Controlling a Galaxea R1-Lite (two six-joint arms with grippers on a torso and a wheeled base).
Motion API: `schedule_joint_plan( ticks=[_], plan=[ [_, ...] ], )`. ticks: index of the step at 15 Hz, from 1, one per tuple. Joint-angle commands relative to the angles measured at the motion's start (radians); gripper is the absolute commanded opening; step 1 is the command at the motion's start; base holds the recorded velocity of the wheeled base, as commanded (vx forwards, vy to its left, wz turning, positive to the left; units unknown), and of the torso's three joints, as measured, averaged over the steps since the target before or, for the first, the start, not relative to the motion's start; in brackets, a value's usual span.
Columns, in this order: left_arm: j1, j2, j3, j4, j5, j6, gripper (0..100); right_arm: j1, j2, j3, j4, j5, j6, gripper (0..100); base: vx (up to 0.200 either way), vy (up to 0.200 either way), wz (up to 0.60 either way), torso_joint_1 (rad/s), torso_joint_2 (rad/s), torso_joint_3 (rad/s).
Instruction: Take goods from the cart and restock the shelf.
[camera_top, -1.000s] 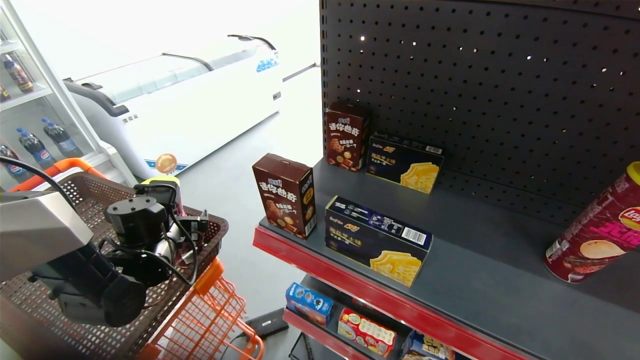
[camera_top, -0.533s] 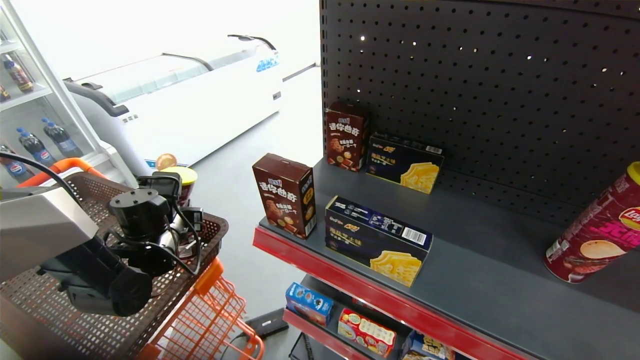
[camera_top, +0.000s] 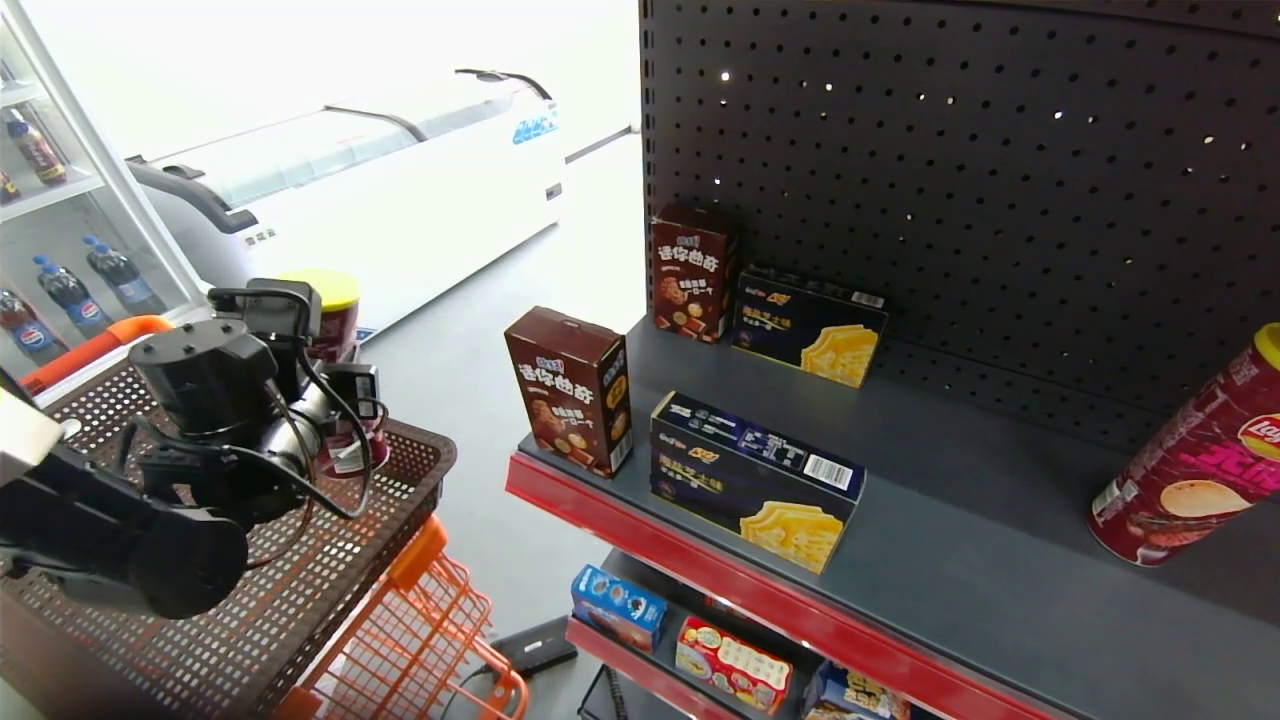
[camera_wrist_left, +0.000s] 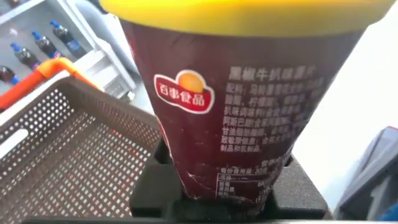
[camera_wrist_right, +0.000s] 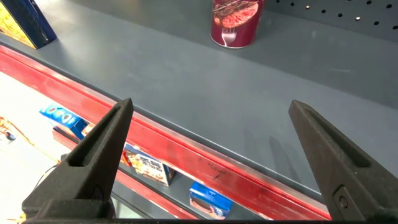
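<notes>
Our left claw is clamped around the lower body of a maroon chips can with a yellow lid. It holds the can upright above the far edge of the cart's brown basket. Our right claw hangs wide open and empty above the front edge of the grey shelf, where another chips can stands near the back.

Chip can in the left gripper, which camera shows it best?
Left wrist view: chip can close up, label and lid clear. Head view has it partly behind the left gripper. Right wrist view faces the shelf.
</notes>
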Motion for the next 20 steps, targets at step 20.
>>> schedule_joint_plan(
  ticks=[20],
  plan=[
    [-0.366, -0.539, 0.146, 0.329, -0.396, -0.081, 0, 0.0, 0.001, 0.0, 0.0, 0.0, 0.0, 100, 0.0, 0.0, 0.0, 0.0, 0.0, 0.0]
  ],
)
